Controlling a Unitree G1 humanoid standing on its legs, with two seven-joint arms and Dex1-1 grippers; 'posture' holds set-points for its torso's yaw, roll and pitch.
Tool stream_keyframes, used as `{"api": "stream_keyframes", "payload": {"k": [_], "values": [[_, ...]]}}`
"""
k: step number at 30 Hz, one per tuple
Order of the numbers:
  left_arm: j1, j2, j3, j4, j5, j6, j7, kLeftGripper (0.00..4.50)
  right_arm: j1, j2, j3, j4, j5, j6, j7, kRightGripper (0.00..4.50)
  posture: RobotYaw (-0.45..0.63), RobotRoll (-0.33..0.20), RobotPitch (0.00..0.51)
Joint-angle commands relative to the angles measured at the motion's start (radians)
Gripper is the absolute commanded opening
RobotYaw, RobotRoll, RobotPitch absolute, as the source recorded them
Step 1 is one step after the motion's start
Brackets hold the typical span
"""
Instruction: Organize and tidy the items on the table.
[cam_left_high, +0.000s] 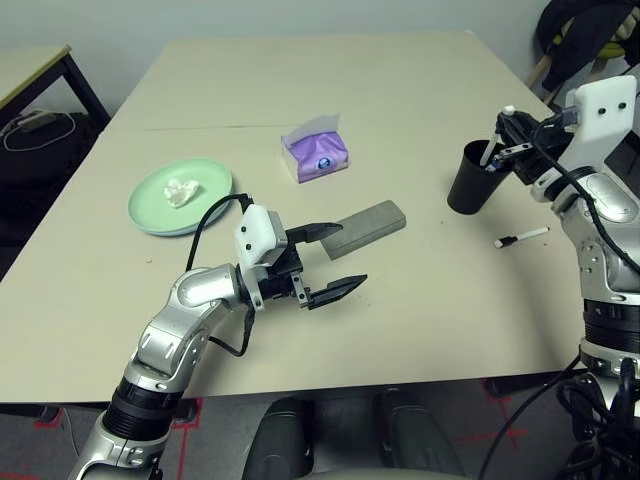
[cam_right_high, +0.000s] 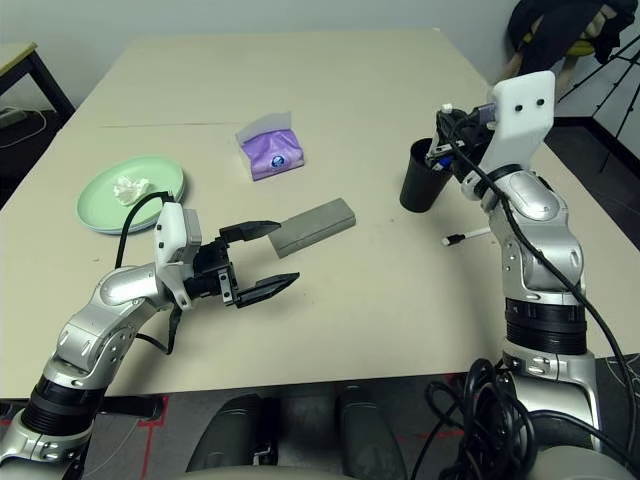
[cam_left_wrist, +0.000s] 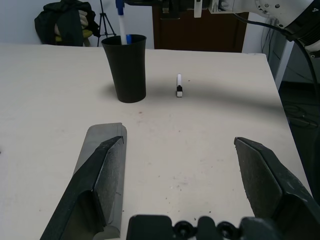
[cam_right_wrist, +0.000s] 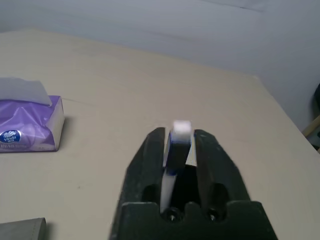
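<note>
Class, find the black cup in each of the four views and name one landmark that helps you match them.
Left eye view: black cup at right, on the table.
Right eye view: right of centre.
Left wrist view: upper left of centre, a marker standing in it.
Right wrist view: not in it.
Shared landmark: grey glasses case, in all four views.

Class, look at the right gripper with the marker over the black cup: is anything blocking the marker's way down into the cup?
Nothing visible does. The right gripper has the marker between its fingers, its lower end already inside the black cup.
</note>
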Motion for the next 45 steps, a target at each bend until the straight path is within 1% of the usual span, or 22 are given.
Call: {"api": "stream_keyframes", "payload": {"k": [1,6,11,13,15,18,22,27,30,32,34,36,40,45], "values": [[0.004,0.009,-0.011,0.002,0.010,-0.004,-0.014,4.50,0.001,-0.008,0.006,-0.010,0.004,0.011,0.005,2.63,-0.01,0.000,0.120],[0.002,0.008,-0.011,0.005,0.014,-0.006,-0.016,4.50,-0.011,-0.018,0.005,0.008,0.000,0.000,0.014,4.47,0.00,0.000,0.117],[0.001,0.007,-0.010,0.007,0.017,-0.008,-0.015,4.50,-0.074,-0.036,0.009,0.056,-0.002,-0.033,0.037,4.47,0.00,0.000,0.114],[0.000,0.006,-0.010,0.008,0.019,-0.009,-0.015,4.50,-0.131,-0.048,0.021,0.067,0.019,-0.034,0.078,4.47,0.01,0.000,0.109],[0.000,0.006,-0.009,0.007,0.019,-0.010,-0.015,4.50,-0.176,-0.076,0.052,0.051,0.066,0.017,0.178,4.47,0.01,0.000,0.109],[-0.001,0.005,-0.010,0.008,0.019,-0.008,-0.014,4.50,-0.203,-0.127,0.100,0.008,0.146,0.092,0.340,4.47,0.01,0.000,0.105],[-0.003,0.008,-0.010,0.008,0.021,-0.009,-0.016,4.50,-0.222,-0.276,0.196,-0.026,0.241,0.226,0.613,4.47,0.01,0.000,0.102],[-0.009,0.008,-0.009,0.011,0.022,-0.009,-0.017,4.50,-0.232,-0.460,0.333,0.020,0.242,0.303,0.887,4.47,0.01,0.000,0.099],[-0.008,0.010,-0.008,0.009,0.022,-0.009,-0.017,4.50,-0.234,-0.548,0.436,0.093,0.166,0.245,1.033,4.47,0.02,0.000,0.101],[-0.006,0.010,-0.007,0.006,0.021,-0.007,-0.016,4.50,-0.241,-0.581,0.507,0.167,0.071,0.148,1.094,4.47,0.02,0.000,0.101],[-0.003,0.011,-0.006,0.002,0.020,-0.006,-0.014,4.50,-0.260,-0.593,0.569,0.258,-0.029,0.044,1.136,4.47,0.02,0.000,0.101],[-0.004,0.012,-0.005,0.005,0.021,-0.007,-0.014,4.50,-0.286,-0.590,0.619,0.358,-0.122,-0.072,1.170,4.47,0.03,0.000,0.100],[-0.003,0.015,-0.002,0.004,0.022,-0.007,-0.013,4.50,-0.375,-0.538,0.692,0.567,-0.275,-0.272,1.196,4.47,0.03,0.000,0.097],[-0.007,0.009,-0.001,0.002,0.025,-0.007,-0.002,4.50,-0.470,-0.468,0.755,0.764,-0.429,-0.469,1.213,4.47,0.04,0.000,0.096]]}}
